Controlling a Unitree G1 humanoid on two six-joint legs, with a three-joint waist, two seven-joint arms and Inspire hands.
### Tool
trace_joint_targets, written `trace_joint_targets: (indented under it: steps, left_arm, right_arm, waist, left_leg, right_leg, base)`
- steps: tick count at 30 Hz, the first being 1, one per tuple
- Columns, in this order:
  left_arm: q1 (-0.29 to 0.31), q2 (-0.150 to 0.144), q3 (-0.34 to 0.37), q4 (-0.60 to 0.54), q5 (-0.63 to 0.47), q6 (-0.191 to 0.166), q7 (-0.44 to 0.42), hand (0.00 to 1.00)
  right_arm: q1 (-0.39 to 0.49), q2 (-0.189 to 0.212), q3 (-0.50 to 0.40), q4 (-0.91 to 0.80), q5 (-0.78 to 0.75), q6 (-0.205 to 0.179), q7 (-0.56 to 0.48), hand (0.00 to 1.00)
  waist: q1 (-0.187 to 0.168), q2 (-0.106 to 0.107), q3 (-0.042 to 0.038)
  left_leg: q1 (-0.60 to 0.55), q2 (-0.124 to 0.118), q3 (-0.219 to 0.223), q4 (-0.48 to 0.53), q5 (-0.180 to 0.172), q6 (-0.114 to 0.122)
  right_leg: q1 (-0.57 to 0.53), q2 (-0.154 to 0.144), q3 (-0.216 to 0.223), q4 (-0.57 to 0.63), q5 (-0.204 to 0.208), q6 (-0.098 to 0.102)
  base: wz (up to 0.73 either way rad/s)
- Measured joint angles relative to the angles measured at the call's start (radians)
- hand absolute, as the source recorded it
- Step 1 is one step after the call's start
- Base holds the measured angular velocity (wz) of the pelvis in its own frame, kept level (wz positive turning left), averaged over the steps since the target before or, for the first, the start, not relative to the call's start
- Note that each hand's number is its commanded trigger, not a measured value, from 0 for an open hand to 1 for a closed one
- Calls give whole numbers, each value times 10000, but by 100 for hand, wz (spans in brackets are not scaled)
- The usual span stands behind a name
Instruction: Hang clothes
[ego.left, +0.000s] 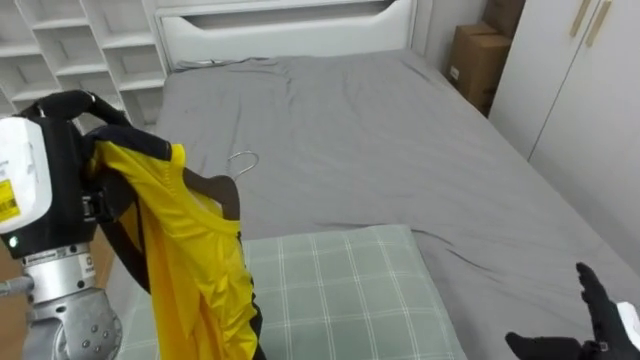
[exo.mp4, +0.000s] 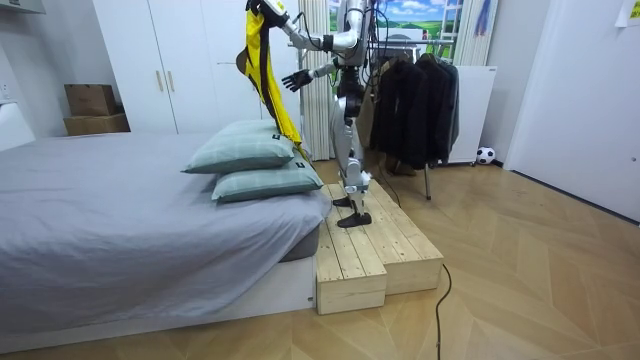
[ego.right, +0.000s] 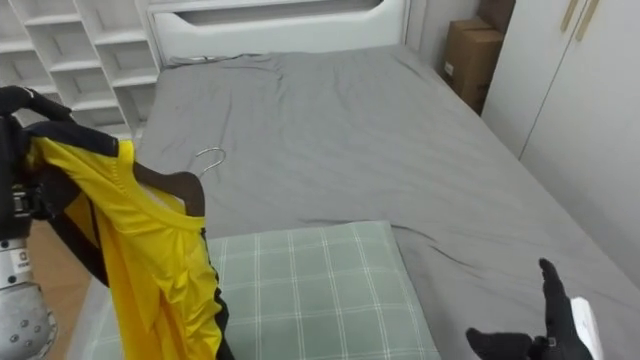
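Note:
A yellow garment with dark trim (ego.left: 190, 270) hangs on a dark wooden hanger (ego.left: 222, 190) whose metal hook (ego.left: 241, 160) points toward the bed. My left hand (ego.left: 100, 118) is raised at the left, fingers curled round the garment's shoulder over the hanger end. In the room view the garment (exo.mp4: 266, 75) hangs from that raised hand (exo.mp4: 260, 8) above the pillows. My right hand (ego.left: 592, 318) shows at the lower right with fingers spread, holding nothing.
I stand on a wooden platform (exo.mp4: 370, 250) beside a grey bed (ego.left: 380, 150) with green checked pillows (ego.left: 340, 290). White shelves (ego.left: 70, 50) stand left, a cardboard box (ego.left: 478, 62) and wardrobe doors (ego.left: 570, 90) right. A rack of dark clothes (exo.mp4: 410, 100) is behind me.

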Motion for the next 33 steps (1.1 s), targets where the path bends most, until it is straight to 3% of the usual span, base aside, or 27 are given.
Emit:
trace_joint_targets:
  steps: [8, 18, 25, 33]
  left_arm:
    - [274, -31, 11, -331, 711, 18, -10, 100]
    - [272, -99, 21, -1022, 798, -24, 46, 100]
    - [270, -290, 16, -1344, 1632, -41, 64, 100]
    - [177, -399, 14, -1618, 2317, -38, 93, 100]
  right_arm:
    - [-2, -374, -15, -1620, 122, 3, 363, 0]
    - [-99, -623, -8, -2648, 102, -4, 640, 0]
    - [-434, -610, 206, -2746, 458, -7, 1290, 0]
    - [-459, -266, 729, -2746, 415, -5, 1899, 0]
  waist:
    - [35, 29, -15]
    - [282, 17, -6]
    - [419, 21, 5]
    - [558, 88, 82]
  left_leg:
    - [57, -6, 14, 13, 1, 2]
    - [66, -10, 19, 11, -1, 2]
    - [106, -12, 69, 11, 0, 3]
    - [-54, 3, -12, 127, -6, 5]
  right_leg:
    - [-2, -23, 10, 107, 0, 0]
    - [-16, -31, 18, 126, -1, 1]
    - [-11, -43, 35, 127, -1, 1]
    - [-52, -33, 8, 125, -1, 2]
  base:
    - [0]
    - [0]
    - [-2]
    - [2]
